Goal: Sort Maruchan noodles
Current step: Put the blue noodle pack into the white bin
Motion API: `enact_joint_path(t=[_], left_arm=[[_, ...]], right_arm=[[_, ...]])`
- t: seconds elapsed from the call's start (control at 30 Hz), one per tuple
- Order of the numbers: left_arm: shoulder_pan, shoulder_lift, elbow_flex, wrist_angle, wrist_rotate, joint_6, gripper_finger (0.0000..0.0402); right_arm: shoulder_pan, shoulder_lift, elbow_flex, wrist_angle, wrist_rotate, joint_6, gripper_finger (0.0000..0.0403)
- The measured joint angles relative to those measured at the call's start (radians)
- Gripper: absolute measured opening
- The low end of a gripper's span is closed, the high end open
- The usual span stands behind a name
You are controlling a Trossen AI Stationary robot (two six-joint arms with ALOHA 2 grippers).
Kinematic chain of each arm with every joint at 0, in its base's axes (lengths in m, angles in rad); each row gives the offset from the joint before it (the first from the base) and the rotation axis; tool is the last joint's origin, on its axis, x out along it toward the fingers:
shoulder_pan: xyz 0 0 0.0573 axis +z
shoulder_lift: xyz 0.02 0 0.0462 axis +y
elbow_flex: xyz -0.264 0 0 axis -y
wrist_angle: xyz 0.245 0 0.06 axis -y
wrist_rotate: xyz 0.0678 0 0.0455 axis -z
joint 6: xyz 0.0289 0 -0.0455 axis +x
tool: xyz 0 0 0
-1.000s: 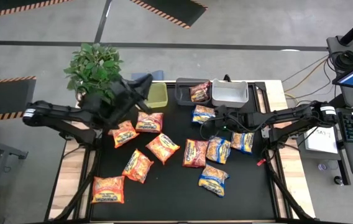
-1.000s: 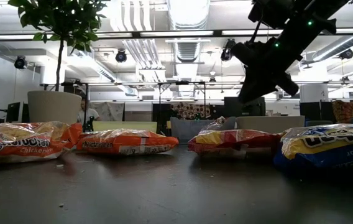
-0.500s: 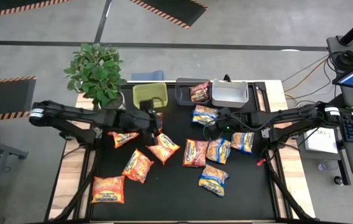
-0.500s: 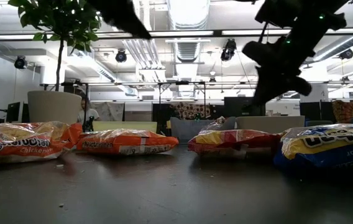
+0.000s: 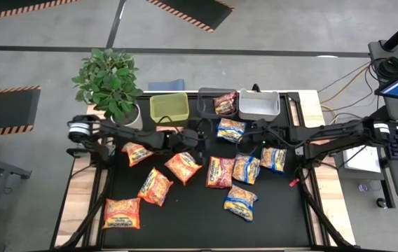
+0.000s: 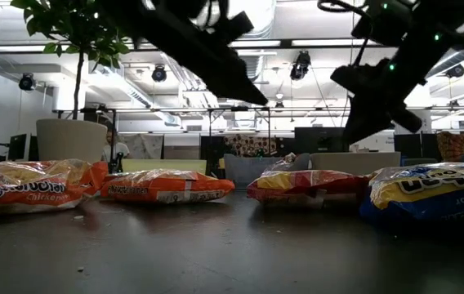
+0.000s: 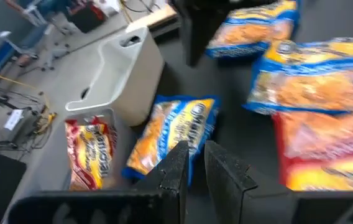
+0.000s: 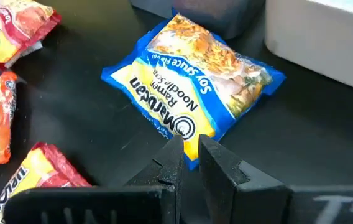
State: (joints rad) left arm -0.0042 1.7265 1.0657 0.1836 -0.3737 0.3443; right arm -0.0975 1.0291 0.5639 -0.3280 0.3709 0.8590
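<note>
A: Since a second ago, our left gripper (image 5: 200,137) has swung from the plant (image 5: 108,82) to mid-table, fingers nearly shut, empty.

B: Right gripper (image 5: 244,143) too — narrow, empty, nose at the blue packet (image 8: 192,93) by the bins, long axis across the fingers. Grey bin (image 5: 258,103) is just behind; both arms crowd it.

Your left gripper (image 5: 202,137) swung off the potted plant (image 5: 108,80) corner and reached across to mid-table, so the green bin (image 5: 169,108) is uncovered now. Right gripper (image 5: 242,145) just drew back a little from the blue packet (image 5: 230,129).
</note>
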Motion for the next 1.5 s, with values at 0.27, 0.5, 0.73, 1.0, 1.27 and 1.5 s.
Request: enact_joint_path(t=[0.27, 0.5, 0.73, 1.0, 1.27, 1.5], left_arm=[[0.088, 0.09, 0.0, 0.102, 0.19, 0.035, 0.0037], [0.143, 0.154, 0.001, 0.17, 0.202, 0.083, 0.0037], [0.164, 0.182, 0.002, 0.18, 0.202, 0.076, 0.0037], [0.168, 0.236, 0.002, 0.239, 0.204, 0.07, 0.0037], [0.174, 0.322, 0.002, 0.418, 0.202, 0.049, 0.0037], [0.204, 0.377, 0.002, 0.427, 0.2, 0.007, 0.0037]], right_arm=[[-0.079, 0.0, -0.107, 0.133, -0.013, -0.001, 0.0038], [-0.154, 0.0, -0.093, 0.133, -0.014, 0.006, 0.0038], [-0.165, 0.0, -0.045, 0.124, -0.028, 0.067, 0.0058], [-0.169, 0.009, -0.039, 0.124, -0.109, 0.093, 0.0179], [-0.255, 0.014, -0.089, 0.125, -0.144, 0.126, 0.0276], [-0.291, 0.015, -0.121, 0.164, -0.144, 0.11, 0.0288]])
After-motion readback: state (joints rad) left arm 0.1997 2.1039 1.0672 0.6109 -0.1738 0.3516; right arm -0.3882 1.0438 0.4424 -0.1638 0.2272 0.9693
